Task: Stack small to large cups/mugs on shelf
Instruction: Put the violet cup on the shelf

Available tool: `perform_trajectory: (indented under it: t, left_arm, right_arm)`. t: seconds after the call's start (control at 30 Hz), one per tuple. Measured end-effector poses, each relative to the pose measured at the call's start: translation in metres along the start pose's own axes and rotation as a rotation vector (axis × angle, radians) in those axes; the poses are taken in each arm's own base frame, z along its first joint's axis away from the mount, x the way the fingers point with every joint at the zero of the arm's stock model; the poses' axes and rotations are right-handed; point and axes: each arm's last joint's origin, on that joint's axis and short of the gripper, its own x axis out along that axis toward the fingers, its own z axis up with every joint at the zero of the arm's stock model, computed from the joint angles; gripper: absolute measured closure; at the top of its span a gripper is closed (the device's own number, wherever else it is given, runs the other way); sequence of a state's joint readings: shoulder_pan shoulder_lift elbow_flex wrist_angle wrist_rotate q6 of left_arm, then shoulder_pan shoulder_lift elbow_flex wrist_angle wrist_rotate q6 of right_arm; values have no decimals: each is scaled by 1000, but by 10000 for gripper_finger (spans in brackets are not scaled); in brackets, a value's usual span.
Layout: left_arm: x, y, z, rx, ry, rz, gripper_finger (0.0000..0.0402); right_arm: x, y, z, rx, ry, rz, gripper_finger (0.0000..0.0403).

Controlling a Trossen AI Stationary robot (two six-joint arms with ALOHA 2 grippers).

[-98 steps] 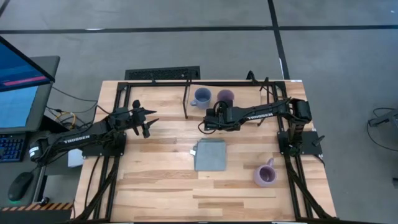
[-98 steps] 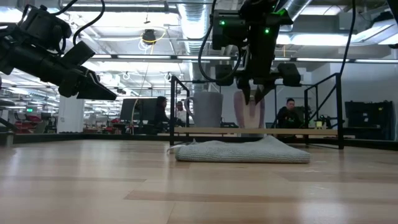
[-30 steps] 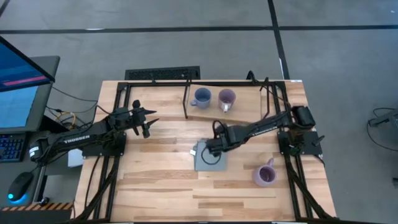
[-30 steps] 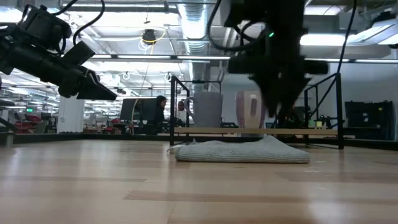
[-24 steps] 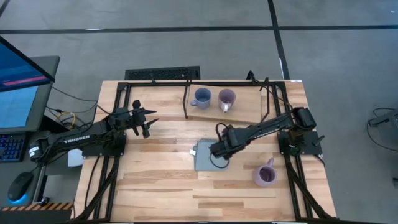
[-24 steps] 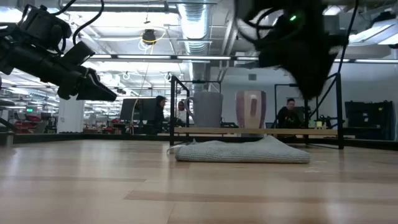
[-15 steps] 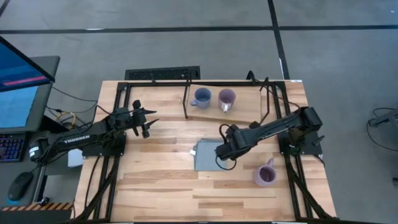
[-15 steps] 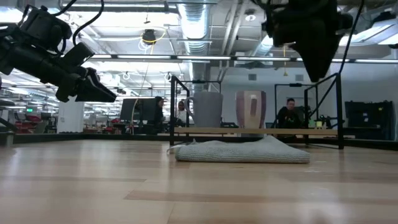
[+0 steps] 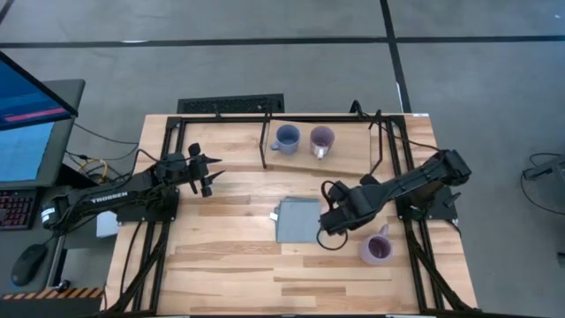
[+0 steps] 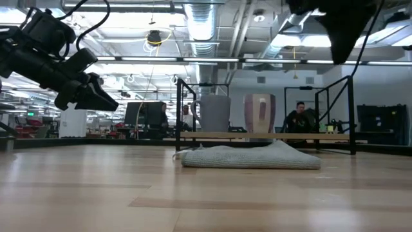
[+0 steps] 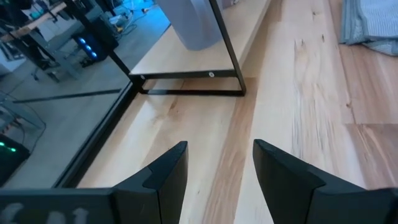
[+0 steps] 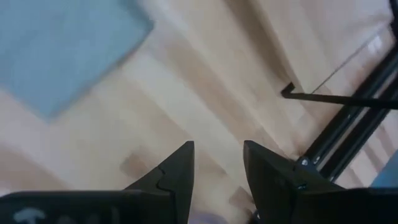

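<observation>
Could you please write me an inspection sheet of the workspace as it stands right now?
Surface: wooden tabletop, bare at the front.
Job's things: blue mug and a purple mug stand side by side on the shelf at the back; a second purple mug sits on the tabletop at front right, not yet stacked.
Clutter: grey-blue cloth lies flat mid-table.
Grippers: right gripper open and empty, by the cloth's right edge, near the loose mug; left gripper open and empty, waiting at the left.
Cables: wires run off the table's left edge.
Surroundings: monitor at left; people seated behind the table in the low view.
</observation>
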State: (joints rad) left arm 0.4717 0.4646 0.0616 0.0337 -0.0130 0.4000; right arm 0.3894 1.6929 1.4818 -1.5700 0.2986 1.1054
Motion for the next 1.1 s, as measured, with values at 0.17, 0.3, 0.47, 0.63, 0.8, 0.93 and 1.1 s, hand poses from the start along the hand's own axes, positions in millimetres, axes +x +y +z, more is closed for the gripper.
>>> perform_trajectory:
  t: [0.17,0.3,0.47,0.63,0.8,0.93,1.1]
  left_arm:
    - [0,0,-1,-1,5,-2,228]
    - [0,-1,-2,6,19,-7,228]
    - [0,-2,-5,0,54,-22,228]
    - [0,-2,-5,0,57,-24,228]
    - [0,-2,-5,0,56,-24,228]
    - [0,-2,-5,0,56,-24,228]
    - [0,-2,-5,0,56,-24,228]
  right_arm:
    - [-3,5,-11,-185,66,49,243]
    - [-6,10,-20,-297,88,75,242]
    - [-9,14,-31,-381,85,87,241]
    - [-14,20,-48,-430,83,100,243]
    - [-21,27,-75,-448,139,140,244]
    - [-27,31,-102,-440,189,160,244]
    - [-33,33,-133,-415,231,163,244]
